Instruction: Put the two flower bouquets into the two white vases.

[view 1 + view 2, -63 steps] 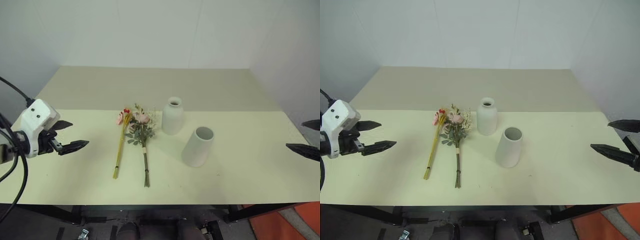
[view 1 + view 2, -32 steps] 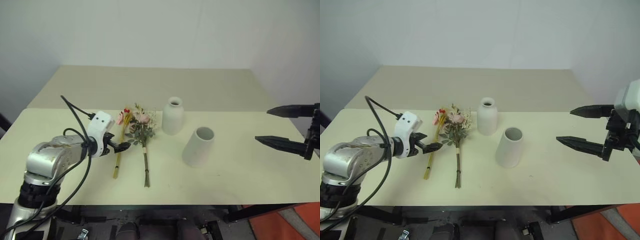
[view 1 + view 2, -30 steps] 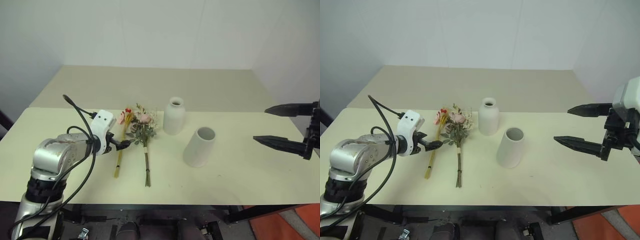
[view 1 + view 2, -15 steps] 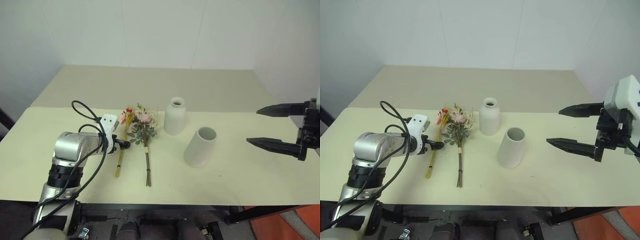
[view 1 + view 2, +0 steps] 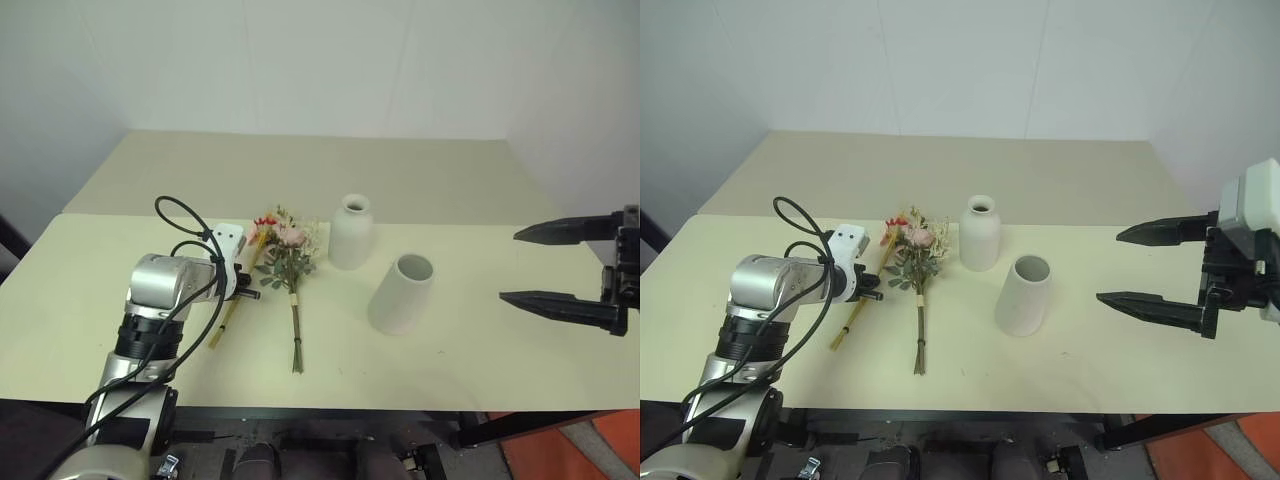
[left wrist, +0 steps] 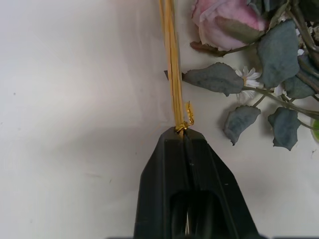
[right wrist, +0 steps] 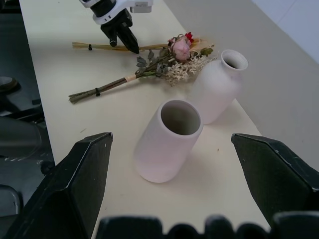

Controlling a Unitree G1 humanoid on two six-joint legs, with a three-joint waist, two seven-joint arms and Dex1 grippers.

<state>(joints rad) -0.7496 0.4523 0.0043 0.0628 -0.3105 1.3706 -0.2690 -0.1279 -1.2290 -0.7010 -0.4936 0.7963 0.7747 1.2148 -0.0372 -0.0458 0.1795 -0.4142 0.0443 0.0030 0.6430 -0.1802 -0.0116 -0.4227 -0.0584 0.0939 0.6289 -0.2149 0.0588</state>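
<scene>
Bouquets lie side by side on the table [image 5: 480,360], left of its middle. The bushy bouquet [image 5: 291,270] lies nearest, with its brown stems pointing to the near edge and its pale pink flowers and green leaves at the far end. Just to its left lies the slim bouquet [image 5: 236,293], tilted, so that its yellow stem ends point to the near left and its small pink and red blossoms meet the flowers of the bushy one. The left end effector [image 5: 247,292] is clenched on the yellow stems, about at their middle; in the left wrist view the two black fingers [image 6: 187,164] are pressed together around the stems at a small gold tie. To the right of the bouquets the wide vase [image 5: 399,293] stands in the middle of the table, mouth up. A little farther and to its left stands the bottle vase [image 5: 349,231], near the flower heads. The right end effector [image 5: 560,267] hangs over the right edge of the table, well apart from the vases, with its fingers spread wide and holding nothing.
</scene>
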